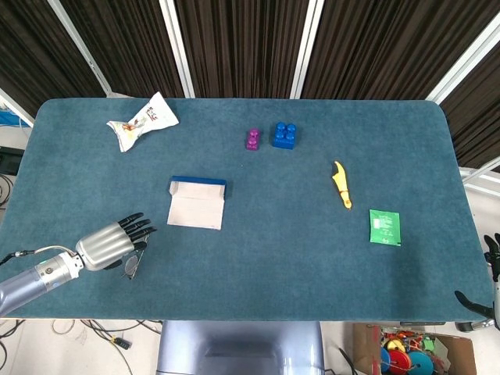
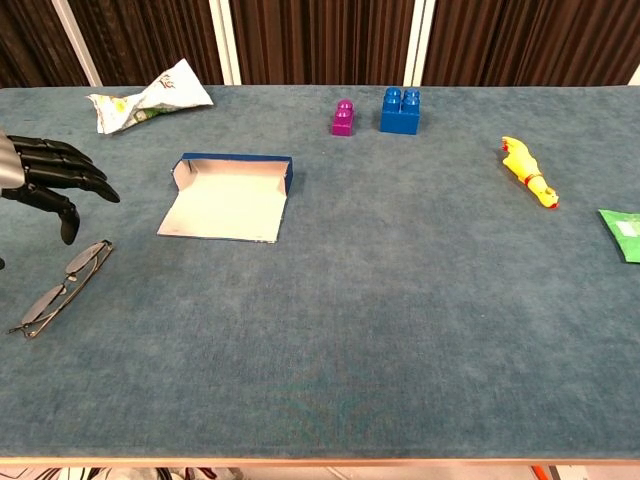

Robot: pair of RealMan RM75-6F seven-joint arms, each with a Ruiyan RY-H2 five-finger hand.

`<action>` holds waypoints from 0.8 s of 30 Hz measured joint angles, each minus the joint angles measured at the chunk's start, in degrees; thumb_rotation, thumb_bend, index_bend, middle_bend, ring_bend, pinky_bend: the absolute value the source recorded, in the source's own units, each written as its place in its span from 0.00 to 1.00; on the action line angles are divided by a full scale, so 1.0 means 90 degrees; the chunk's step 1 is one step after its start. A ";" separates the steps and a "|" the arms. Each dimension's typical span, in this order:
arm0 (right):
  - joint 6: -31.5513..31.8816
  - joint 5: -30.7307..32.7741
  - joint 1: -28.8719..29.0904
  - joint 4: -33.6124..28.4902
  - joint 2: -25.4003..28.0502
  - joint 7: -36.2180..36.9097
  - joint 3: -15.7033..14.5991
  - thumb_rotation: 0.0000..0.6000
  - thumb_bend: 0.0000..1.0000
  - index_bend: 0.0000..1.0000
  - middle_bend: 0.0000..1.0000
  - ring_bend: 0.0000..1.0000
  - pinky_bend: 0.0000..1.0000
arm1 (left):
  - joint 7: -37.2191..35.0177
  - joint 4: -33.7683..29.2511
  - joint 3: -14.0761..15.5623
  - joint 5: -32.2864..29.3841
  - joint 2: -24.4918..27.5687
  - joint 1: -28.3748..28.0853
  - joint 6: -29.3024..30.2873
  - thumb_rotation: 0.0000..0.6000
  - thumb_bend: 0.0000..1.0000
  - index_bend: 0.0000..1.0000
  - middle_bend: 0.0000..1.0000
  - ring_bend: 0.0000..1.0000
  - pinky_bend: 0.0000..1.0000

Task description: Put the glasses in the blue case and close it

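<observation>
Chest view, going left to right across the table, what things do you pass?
Left hand → glasses → snack wrapper → blue case → purple block → blue block → yellow chicken toy → green packet.
</observation>
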 measured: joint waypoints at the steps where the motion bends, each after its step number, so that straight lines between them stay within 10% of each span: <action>1: -0.0001 0.0015 -0.0007 -0.0006 0.0004 0.0012 0.0005 1.00 0.14 0.00 0.02 0.12 0.24 | 0.0006 0.0116 0.0012 -0.0025 -0.0066 -0.0004 -0.0006 1.00 0.24 0.37 0.09 0.00 0.00; 24: -0.0065 0.0374 -0.0059 -0.0152 0.0005 -0.0024 0.0148 1.00 0.14 0.00 0.02 0.12 0.24 | 0.0078 0.2087 0.0453 0.0336 -0.1425 -0.0362 0.0663 1.00 0.28 0.43 0.09 0.00 0.00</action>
